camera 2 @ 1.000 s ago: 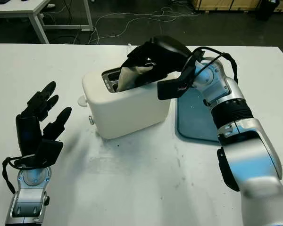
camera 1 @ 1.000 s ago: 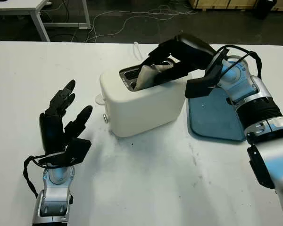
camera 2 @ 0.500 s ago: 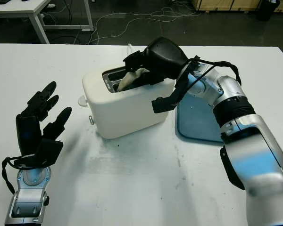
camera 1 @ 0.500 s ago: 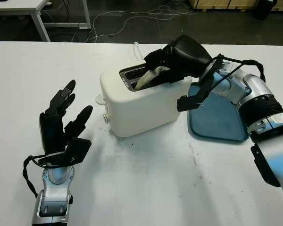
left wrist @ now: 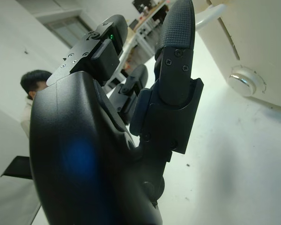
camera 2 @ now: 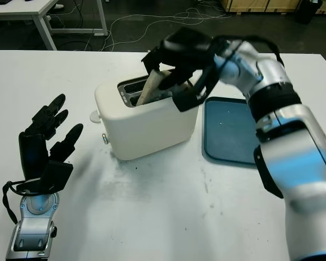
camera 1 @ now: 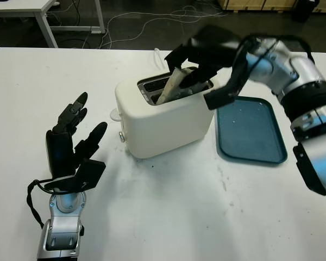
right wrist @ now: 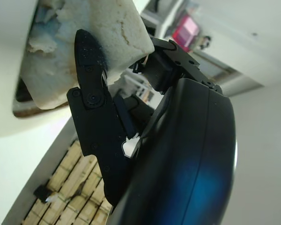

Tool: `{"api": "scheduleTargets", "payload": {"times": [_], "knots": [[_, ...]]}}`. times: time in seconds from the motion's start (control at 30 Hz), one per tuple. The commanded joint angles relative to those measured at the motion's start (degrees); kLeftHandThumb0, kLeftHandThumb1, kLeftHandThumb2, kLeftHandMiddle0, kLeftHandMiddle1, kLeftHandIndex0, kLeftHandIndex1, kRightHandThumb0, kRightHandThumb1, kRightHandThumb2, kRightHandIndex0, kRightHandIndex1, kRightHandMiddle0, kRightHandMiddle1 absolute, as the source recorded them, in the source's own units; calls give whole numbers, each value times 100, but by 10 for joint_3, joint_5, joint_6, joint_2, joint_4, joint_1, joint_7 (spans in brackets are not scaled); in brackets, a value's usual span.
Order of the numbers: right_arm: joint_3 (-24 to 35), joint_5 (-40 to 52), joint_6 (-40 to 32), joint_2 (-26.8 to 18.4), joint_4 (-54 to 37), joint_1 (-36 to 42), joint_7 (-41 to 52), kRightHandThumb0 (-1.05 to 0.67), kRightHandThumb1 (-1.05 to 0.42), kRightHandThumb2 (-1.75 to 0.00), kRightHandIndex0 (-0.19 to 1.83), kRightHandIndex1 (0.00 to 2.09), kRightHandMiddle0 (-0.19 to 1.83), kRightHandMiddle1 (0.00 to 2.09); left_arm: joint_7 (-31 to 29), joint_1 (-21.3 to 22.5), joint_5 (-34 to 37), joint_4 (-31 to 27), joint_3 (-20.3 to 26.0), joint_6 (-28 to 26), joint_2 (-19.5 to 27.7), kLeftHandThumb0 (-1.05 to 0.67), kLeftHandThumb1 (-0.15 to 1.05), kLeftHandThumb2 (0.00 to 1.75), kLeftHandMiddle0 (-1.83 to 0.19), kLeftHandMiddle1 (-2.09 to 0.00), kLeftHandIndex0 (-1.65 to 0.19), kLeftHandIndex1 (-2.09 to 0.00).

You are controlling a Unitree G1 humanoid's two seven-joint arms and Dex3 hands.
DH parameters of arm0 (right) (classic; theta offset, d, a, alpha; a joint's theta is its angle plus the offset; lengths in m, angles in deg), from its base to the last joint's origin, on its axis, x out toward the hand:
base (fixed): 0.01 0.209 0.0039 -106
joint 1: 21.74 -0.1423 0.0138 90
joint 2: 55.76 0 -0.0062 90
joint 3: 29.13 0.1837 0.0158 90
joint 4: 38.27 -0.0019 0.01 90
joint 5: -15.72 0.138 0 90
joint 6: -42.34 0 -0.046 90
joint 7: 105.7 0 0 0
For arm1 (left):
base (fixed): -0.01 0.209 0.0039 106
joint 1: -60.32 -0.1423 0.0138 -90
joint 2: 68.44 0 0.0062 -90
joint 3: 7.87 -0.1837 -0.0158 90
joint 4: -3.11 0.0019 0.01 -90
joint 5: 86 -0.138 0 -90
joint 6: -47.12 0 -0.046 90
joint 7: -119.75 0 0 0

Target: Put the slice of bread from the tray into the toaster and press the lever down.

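A white toaster point(camera 1: 163, 122) stands mid-table with two slots on top. A pale slice of bread point(camera 1: 171, 87) stands tilted with its lower end in the near slot and its upper half sticking out. My right hand point(camera 1: 198, 57) is above the toaster, shut on the bread's top; in the right wrist view a black finger point(right wrist: 91, 101) lies across the bread point(right wrist: 79, 56). A blue tray point(camera 1: 250, 130) lies bare to the right of the toaster. The toaster's lever knob point(camera 1: 121, 137) is on its left end. My left hand point(camera 1: 70, 144) is open, raised at the table's front left.
A round white tab point(camera 1: 114, 115) juts from the toaster's left side. Cables run over the dark floor beyond the table's far edge, and a white desk leg point(camera 1: 46, 24) stands at the back left. A person point(left wrist: 30, 91) is in the background of the left wrist view.
My right hand has risen and swung back over the toaster, tipping the bread more upright and higher out of the near slot. The left hand has not moved.
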Motion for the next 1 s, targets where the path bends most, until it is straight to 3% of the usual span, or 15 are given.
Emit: {"api": "scheduleTargets", "payload": {"times": [0.0, 0.47, 0.8, 0.97], "knots": [[2, 12, -15, 8, -15, -22, 19, -46, -92, -29, 109, 175, 81, 175, 3, -3, -5, -2, -2, -1, -3, -76, 92, 22, -73, 0, -59, 0], [-28, 7, -13, 33, -16, -16, 54, -49, -92, -30, 116, 175, 92, 175, 2, -6, -3, -8, -2, -8, -4, -75, 92, 22, -72, 0, -58, 0], [-38, 3, -11, 43, -24, -18, 73, -47, -92, -31, 116, 175, 89, 175, 10, -4, -1, 3, -3, 12, -5, -74, 92, 20, -74, -1, -60, -1], [-45, 4, -12, 49, -23, -14, 81, -47, -92, -32, 116, 175, 89, 175, 5, -5, 0, -4, -4, -4, -6, -75, 92, 21, -73, 0, -59, 0]]}}
